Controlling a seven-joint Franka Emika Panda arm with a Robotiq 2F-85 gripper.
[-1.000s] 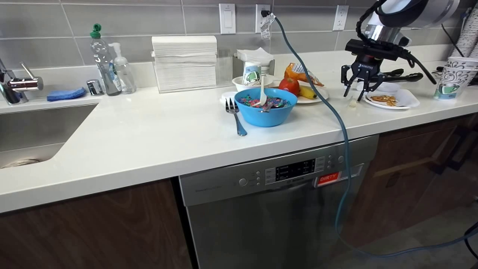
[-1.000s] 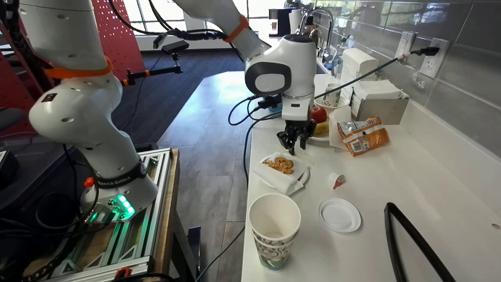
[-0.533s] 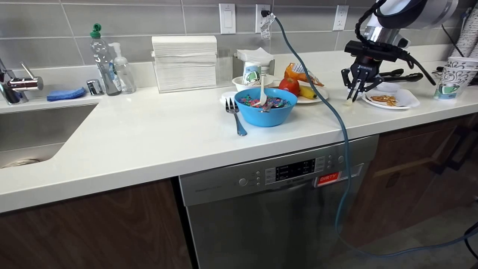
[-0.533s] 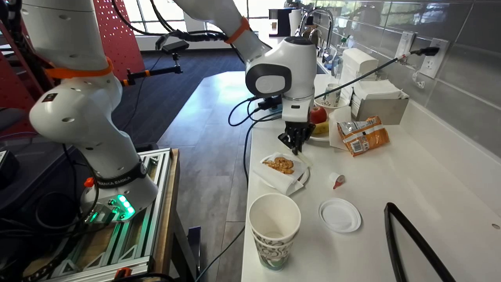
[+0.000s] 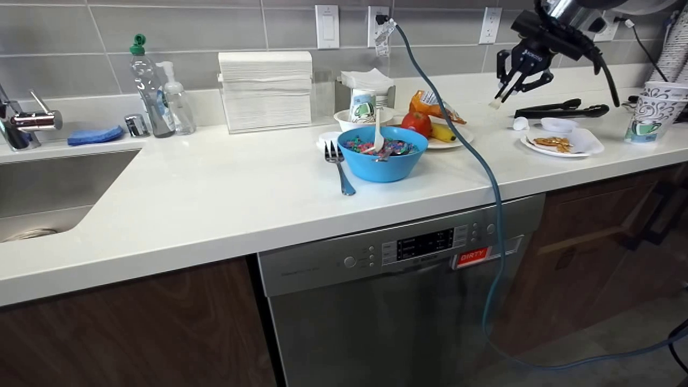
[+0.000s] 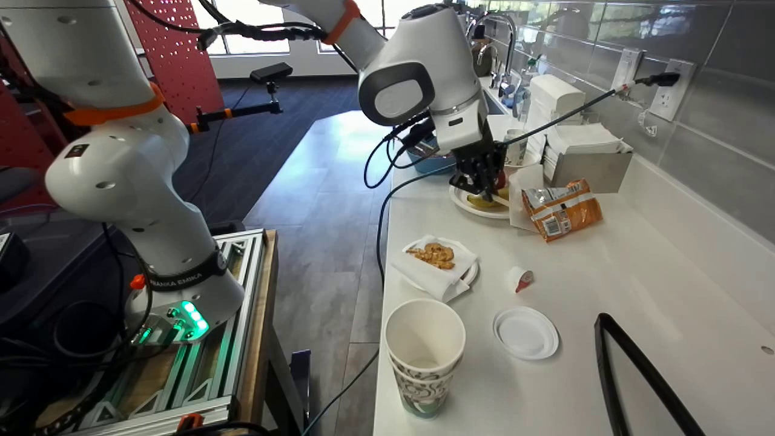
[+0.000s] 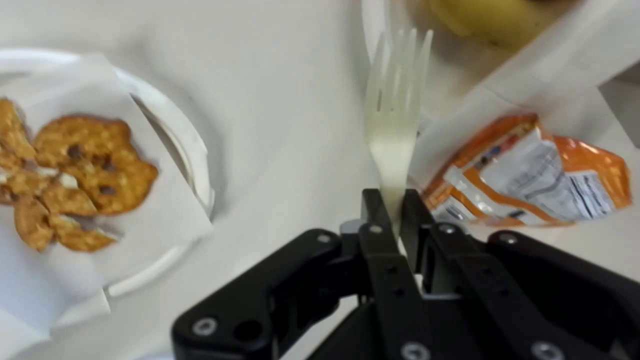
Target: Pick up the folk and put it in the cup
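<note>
My gripper [image 5: 506,87] is shut on a white plastic fork [image 7: 392,145] and holds it tilted above the counter; the tines point away from the fingers in the wrist view. The gripper also shows in an exterior view [image 6: 483,192], near the fruit plate. A pale cup with a blue-green print [image 5: 363,106] stands in a white bowl behind the blue bowl [image 5: 382,165]. Stacked pale paper cups [image 6: 424,363] stand at the counter's near end. I cannot tell which of these is the task's cup. A metal fork [image 5: 341,171] lies left of the blue bowl.
A plate of fruit [image 5: 463,135] and an orange snack bag [image 6: 563,209] are near the gripper. A plate of brown snack pieces [image 7: 195,150], a sauce cup [image 6: 519,278], a white lid [image 6: 525,333] and black tongs [image 6: 636,369] lie on the counter. A cable [image 5: 492,177] hangs across it.
The gripper has closed on the white fork that lay beside the snack plate. It has lifted it off the counter, tilted, and moved toward the fruit plate.
</note>
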